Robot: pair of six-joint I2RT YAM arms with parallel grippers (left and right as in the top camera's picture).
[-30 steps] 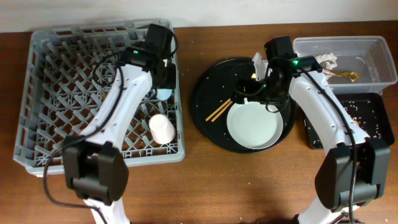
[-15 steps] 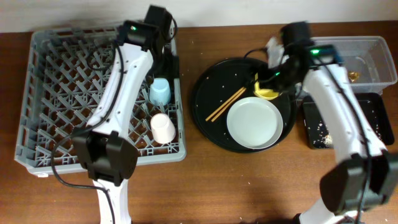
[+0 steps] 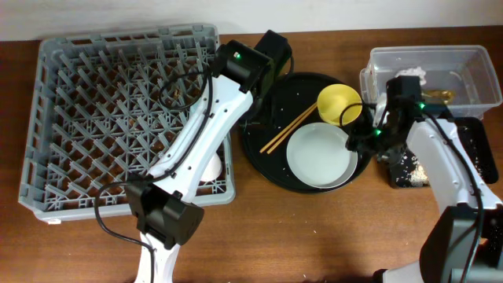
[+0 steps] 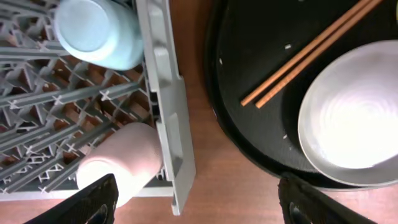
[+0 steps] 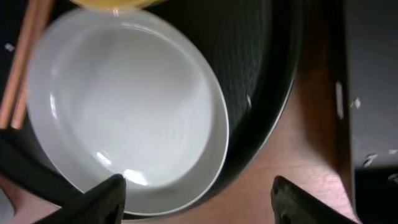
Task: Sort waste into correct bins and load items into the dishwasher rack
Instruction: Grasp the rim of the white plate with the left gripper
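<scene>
- The blue cup (image 4: 93, 31) and the pink cup (image 4: 121, 163) lay in the dishwasher rack (image 3: 102, 118), along its edge nearest the round black tray (image 3: 267, 169). A second earlier your left arm (image 3: 200, 130) was over that spot, so both cups counted as loaded.
- That arm had swung off the rack to the tray's upper-left rim. The left jaws stood wide apart with nothing between them, over the strip of counter (image 4: 217, 186) just left of the tray.
- The two chopsticks (image 4: 311, 53) lay side by side on the tray's left half, not yet picked up. They looked like the left arm's next pick.
- The white plate (image 3: 318, 156) sat on the tray's lower middle, apparently clean.
- The yellow bowl (image 3: 339, 104) sat open side up on the tray's upper right. Half a second earlier it was tilted under the right jaws, but now it stood free and looked emptied.
- The right jaws were spread and empty over the plate's right edge, inside the tray's right rim.
- Right of the tray, the clear tub (image 3: 471, 59) held a napkin (image 3: 413, 76) and the wrapper scrap (image 3: 437, 96), and crumbs (image 3: 410, 167) lay in the shallow black tray (image 3: 491, 157). The waste looked sorted, so you had only the bowl, plate and chopsticks left to rack.
</scene>
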